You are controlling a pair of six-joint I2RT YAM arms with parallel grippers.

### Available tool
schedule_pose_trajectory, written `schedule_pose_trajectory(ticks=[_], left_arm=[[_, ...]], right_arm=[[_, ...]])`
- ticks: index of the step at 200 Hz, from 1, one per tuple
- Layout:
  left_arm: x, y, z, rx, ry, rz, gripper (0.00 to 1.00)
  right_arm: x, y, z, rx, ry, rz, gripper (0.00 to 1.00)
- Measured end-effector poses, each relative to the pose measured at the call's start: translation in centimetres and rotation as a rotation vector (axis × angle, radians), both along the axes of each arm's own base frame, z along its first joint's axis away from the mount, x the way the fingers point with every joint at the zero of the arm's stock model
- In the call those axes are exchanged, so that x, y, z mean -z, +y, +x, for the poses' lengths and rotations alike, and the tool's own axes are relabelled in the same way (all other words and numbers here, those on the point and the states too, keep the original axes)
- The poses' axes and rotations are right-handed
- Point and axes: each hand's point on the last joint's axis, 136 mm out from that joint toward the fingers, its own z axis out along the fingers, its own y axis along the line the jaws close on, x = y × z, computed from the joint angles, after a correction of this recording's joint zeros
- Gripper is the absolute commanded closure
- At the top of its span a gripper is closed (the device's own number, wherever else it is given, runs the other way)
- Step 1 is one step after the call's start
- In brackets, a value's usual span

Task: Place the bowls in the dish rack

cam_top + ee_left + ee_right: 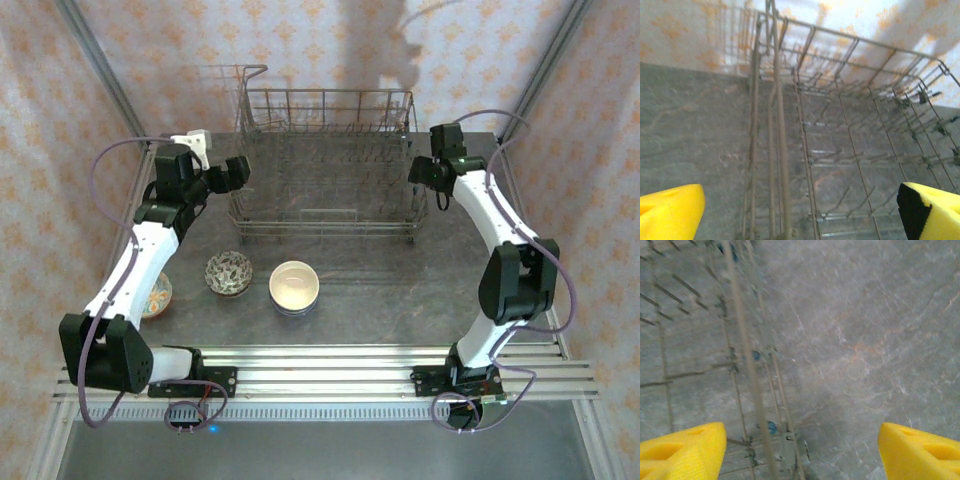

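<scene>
The grey wire dish rack [325, 232] stands at the back middle of the table with nothing inside. A cream bowl [295, 286] and a dark patterned bowl [229, 272] sit in front of it. A third bowl [158, 296] is half hidden under my left arm. My left gripper [240, 172] hovers at the rack's left wall, open, and that wall's wires [777, 125] run between its yellow fingers [670, 212]. My right gripper [420, 172] is at the rack's right wall, open, with the wall wire [742, 340] between its yellow fingers [920, 450].
The dark stone tabletop [400, 280] is bare to the right of the bowls. Metal rails [330, 365] run along the near edge by the arm bases. Patterned walls close in the back and both sides.
</scene>
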Motion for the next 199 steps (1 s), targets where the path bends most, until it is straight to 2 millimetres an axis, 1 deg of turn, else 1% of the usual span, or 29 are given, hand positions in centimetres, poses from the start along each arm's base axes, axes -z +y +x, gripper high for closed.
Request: schedule_pose_trajectory(ticks=[21,38,48,57,82,105,125,138,151,179,189,199], left_arm=[[1.0,-0.7,0.0,0.032,0.063,-0.020,0.01],[1.0,-0.9,-0.1,0.043,0.091,-0.025,0.01],[0.7,-0.9,-0.2,0.043,0.097,-0.025,0.01],[0.4,-0.8,-0.2,0.042,0.101,-0.025,0.01],[-0.6,-0.5,-0.4,0.030,0.104,-0.021,0.01],[-1.5,0.4,-0.4,0.010,0.106,-0.023,0.01],[-2.0,1.1,0.3,-0.005,0.105,-0.026,0.01],[-1.4,1.1,0.9,0.000,0.122,-0.033,0.01],[0.1,0.9,1.5,0.010,0.161,-0.047,0.01],[4.1,0.2,2.8,0.034,0.262,-0.078,0.01],[5.1,-0.1,3.2,0.049,0.287,-0.097,0.01],[5.5,-0.7,3.4,0.068,0.301,-0.116,0.01]], right_arm=[[1.4,-0.2,0.1,0.015,0.055,-0.016,0.24],[2.1,-0.7,0.3,0.032,0.084,-0.039,0.25],[2.4,-1.0,0.3,0.044,0.095,-0.048,0.26],[2.5,-1.1,0.3,0.053,0.102,-0.044,0.28],[2.6,-1.2,0.5,0.062,0.110,-0.011,0.33],[2.7,-1.4,0.5,0.076,0.114,0.027,0.33],[2.7,-2.0,0.6,0.094,0.112,0.046,0.33],[2.7,-2.5,0.6,0.108,0.111,0.057,0.34],[2.8,-2.9,0.6,0.121,0.112,0.073,0.35],[3.0,-3.8,0.7,0.147,0.108,0.103,0.36],[3.0,-4.2,0.7,0.156,0.105,0.112,0.36],[3.0,-4.5,0.6,0.162,0.104,0.122,0.36]])
